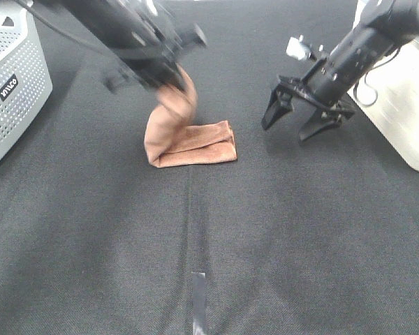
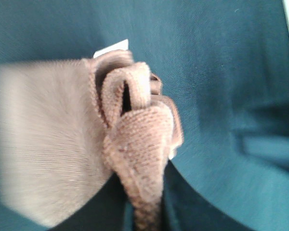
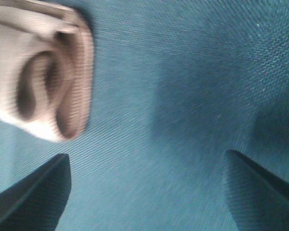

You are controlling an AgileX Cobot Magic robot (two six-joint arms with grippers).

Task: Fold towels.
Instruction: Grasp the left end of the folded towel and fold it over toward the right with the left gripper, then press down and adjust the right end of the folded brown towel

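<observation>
Between left fingers (image 1: 157, 73): towel (image 1: 195, 143) edge was gripped, held high.
Below them: fold needed laying flush, hems matched.
Right fingers (image 1: 274, 110): stood spread, empty.

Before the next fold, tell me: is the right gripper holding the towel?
No, the right gripper hangs open, apart from the towel to its side.

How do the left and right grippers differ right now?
1. The left gripper pinches a bunched end of the towel and holds it up. The right gripper holds nothing.
2. The left gripper's jaws are closed on cloth, while the right gripper's stand wide apart.
3. The left gripper hangs over the towel. The right gripper sits off to its side, near the white bin.
Shared: both are black and above the dark table.
</observation>
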